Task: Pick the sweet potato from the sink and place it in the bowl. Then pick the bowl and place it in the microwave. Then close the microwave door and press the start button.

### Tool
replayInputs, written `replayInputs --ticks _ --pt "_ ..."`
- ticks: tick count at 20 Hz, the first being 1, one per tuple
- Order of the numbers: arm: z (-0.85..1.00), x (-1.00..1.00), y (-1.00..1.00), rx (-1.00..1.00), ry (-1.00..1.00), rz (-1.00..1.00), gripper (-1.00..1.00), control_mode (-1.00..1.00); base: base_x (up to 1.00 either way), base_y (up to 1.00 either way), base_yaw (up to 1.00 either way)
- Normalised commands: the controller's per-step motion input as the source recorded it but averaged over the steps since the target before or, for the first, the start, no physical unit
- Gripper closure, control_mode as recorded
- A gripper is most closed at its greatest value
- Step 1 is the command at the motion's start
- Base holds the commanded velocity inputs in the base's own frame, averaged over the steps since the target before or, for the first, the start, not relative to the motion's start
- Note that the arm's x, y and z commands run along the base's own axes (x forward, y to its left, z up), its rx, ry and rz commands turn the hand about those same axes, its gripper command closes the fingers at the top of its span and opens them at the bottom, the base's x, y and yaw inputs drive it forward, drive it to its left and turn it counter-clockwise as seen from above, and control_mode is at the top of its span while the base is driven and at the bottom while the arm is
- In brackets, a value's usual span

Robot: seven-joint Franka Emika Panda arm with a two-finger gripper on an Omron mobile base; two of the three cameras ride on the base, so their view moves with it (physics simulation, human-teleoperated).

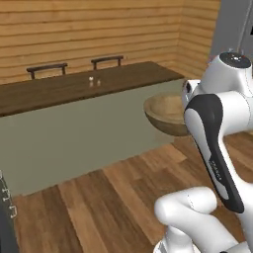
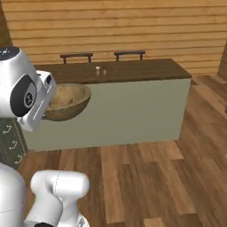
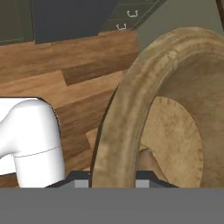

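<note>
Carrying the bowl [image 2: 66, 103] in mid-air, its rim clamped between the fingers [image 3: 114, 181], one tip each side of the wall

Step two in hand, judging by the lifted bowl: next move needs the microwave found and the bowl kept level. Tan wood, darker outside, wide flat bottom; a small brownish lump just past the inner fingertip may be the sweet potato [image 3: 148, 159], can't confirm. Floor below, green drawers beyond

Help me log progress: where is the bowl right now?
The bowl is held up in the air by the gripper clamped on its rim, in front of the long counter, above the wood floor.
</note>
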Motion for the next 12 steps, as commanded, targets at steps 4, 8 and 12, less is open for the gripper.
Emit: replayInputs --ticks 4,8,12 --pt "0.00 0.00 0.00 0.00 0.00 0.00 1.00 1.00 0.00 0.00 -0.91" --pt "0.00 0.00 0.00 0.00 0.00 0.00 1.00 1.00 0.00 0.00 -0.89" --pt "0.00 0.00 0.00 0.00 0.00 0.00 1.00 1.00 0.00 0.00 -0.86"
